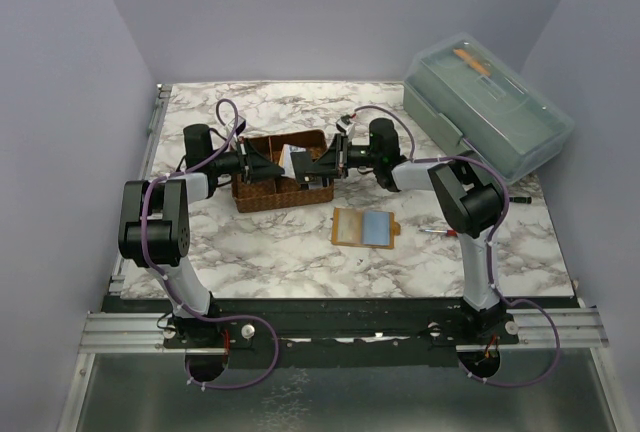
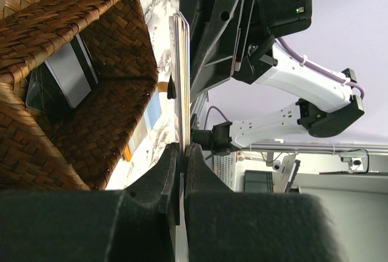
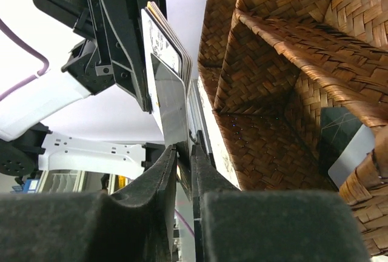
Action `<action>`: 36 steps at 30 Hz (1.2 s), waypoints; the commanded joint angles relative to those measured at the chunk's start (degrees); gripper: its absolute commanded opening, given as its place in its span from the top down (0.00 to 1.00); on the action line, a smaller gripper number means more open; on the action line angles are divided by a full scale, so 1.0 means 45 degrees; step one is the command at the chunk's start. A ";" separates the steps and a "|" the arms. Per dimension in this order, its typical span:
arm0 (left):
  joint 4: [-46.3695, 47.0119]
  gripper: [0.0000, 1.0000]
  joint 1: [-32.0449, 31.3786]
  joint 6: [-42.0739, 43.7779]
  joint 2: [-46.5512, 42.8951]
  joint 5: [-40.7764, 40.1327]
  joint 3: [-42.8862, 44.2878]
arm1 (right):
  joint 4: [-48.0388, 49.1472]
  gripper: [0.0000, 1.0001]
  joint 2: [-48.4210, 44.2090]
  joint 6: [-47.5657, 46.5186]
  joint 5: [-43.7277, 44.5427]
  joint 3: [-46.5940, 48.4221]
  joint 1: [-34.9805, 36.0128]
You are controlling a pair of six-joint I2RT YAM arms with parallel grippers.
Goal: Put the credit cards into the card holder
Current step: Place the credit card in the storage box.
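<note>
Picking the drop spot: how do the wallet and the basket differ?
The wallet lies flat and open, smooth tan; the basket is deep, woven, darker brown and divided. The wallet lies nearer the front, right of centre; the basket sits farther back. Both rest on the table.

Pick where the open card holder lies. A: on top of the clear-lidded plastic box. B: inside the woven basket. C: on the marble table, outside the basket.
C: the card holder lies open and flat on the marble table, apart from the woven basket.
</note>
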 commanded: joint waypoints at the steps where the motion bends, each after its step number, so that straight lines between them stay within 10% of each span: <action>1: 0.0374 1.00 0.0128 0.0049 0.0005 -0.0143 -0.0121 | -0.0907 0.87 0.0002 -0.0691 0.0308 0.0056 0.0079; 15: -0.0024 1.00 0.0136 0.0348 -0.0284 -0.0927 -0.0236 | -0.5086 1.00 -0.2162 -0.3180 0.1344 -0.0367 -0.0745; 21: -0.8201 1.00 -0.0968 0.6585 -0.1194 -0.4865 0.1912 | -0.6999 1.00 -0.3422 -0.4316 0.1705 -0.0371 -0.1357; 36: -1.1513 1.00 -0.3363 1.0470 -0.2362 -0.8813 0.3247 | -0.7679 1.00 -0.4612 -0.5075 0.1403 -0.0974 -0.1835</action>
